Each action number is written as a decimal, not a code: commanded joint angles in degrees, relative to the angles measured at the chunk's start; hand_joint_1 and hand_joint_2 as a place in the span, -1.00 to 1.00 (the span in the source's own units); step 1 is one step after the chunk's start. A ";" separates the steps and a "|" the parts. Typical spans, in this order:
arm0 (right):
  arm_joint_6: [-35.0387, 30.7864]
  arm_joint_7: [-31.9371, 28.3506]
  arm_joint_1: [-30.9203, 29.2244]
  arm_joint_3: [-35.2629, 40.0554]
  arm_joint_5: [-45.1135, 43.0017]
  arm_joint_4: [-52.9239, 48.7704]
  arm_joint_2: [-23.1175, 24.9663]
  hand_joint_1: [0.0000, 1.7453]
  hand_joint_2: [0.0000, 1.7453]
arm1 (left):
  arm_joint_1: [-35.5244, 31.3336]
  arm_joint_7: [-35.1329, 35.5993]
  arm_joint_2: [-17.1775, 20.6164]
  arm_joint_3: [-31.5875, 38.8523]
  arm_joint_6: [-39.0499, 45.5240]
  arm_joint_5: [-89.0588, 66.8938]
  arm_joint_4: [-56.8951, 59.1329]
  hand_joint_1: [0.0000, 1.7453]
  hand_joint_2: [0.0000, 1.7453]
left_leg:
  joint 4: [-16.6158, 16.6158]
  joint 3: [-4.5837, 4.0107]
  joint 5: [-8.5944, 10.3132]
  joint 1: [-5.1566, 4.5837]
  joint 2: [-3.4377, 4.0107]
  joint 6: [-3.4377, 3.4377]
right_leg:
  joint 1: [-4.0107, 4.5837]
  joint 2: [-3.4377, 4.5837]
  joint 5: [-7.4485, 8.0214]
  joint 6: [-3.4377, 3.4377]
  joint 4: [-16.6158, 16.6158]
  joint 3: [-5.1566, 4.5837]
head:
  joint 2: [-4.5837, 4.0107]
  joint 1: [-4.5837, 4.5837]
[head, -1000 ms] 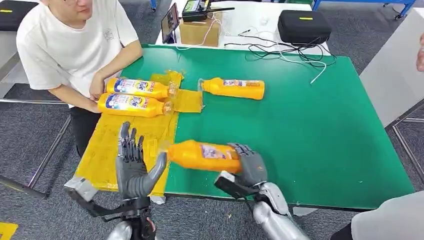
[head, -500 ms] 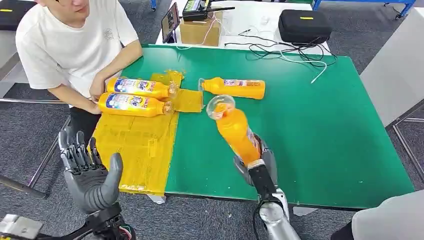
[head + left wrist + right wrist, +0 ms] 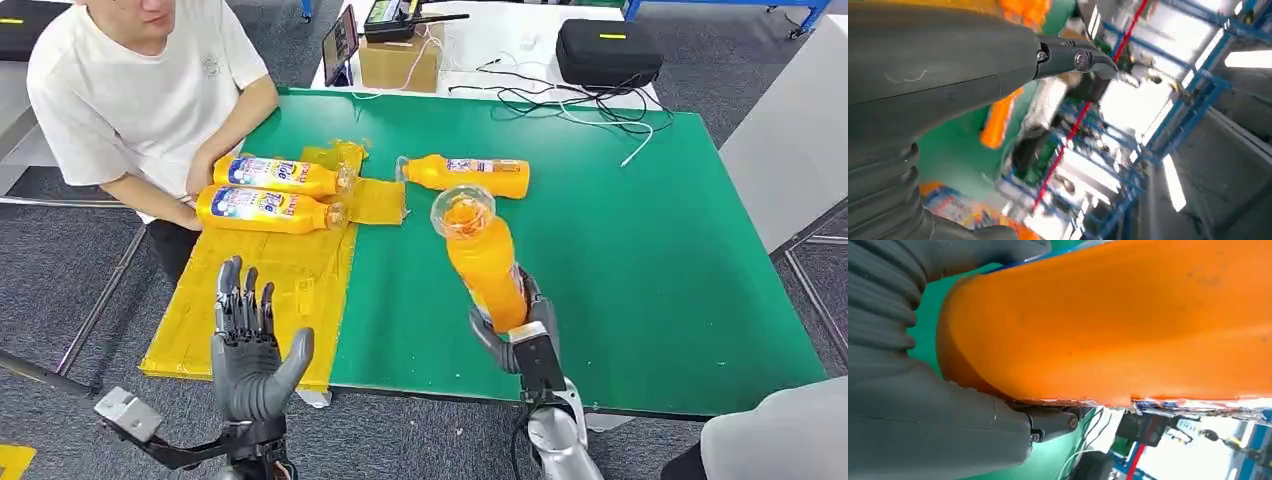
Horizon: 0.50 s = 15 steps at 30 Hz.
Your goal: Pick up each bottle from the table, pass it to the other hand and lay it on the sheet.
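My right hand (image 3: pixel 512 325) grips the base of an orange bottle (image 3: pixel 482 258) and holds it up above the green table (image 3: pixel 620 260), its clear cap toward the camera. In the right wrist view the orange bottle (image 3: pixel 1128 325) lies against my right hand (image 3: pixel 913 405). My left hand (image 3: pixel 250 345) stands open, fingers spread, over the near end of the yellow sheet (image 3: pixel 260 290), apart from the held bottle. Two labelled orange bottles (image 3: pixel 270 193) lie side by side on the sheet's far end. A third orange bottle (image 3: pixel 470 176) lies on the table.
A person in a white shirt (image 3: pixel 130 90) sits at the table's left side with a hand (image 3: pixel 200 175) by the two bottles. A cardboard box (image 3: pixel 398 60), a black case (image 3: pixel 606 50) and cables (image 3: pixel 560 105) lie beyond the table. A grey sleeve (image 3: pixel 780 440) is at lower right.
My right hand swung the bottle from lying across toward my left hand to pointing up and away. My left hand dropped low and left, then came back up over the sheet.
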 commanded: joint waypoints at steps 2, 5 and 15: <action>2.31 2.00 -6.87 12.14 1.11 5.68 1.30 1.00 1.00 | -4.81 -2.89 -1.47 0.98 -3.29 -3.41 12.74 -1.00 1.00 | 0.04 0.12 -0.08 0.08 0.32 -0.12 | 0.08 0.29 0.02 -0.14 0.03 0.05 | -0.02 0.00; 1.52 1.54 -6.10 13.65 0.56 7.97 1.33 1.00 1.00 | -6.42 -2.29 1.06 -2.50 -1.22 -2.44 17.24 -1.00 1.00 | -0.16 0.25 0.01 0.03 0.09 -0.11 | 0.03 0.07 0.03 -0.12 -0.12 0.24 | -0.02 0.04; 3.28 0.78 -6.32 18.65 1.33 12.15 1.88 1.00 1.00 | -8.26 -2.95 2.46 -7.87 0.13 -6.38 20.62 -1.00 1.00 | -0.09 0.25 -0.04 0.09 0.01 -0.12 | 0.08 0.00 -0.04 -0.13 -0.09 0.27 | 0.00 0.00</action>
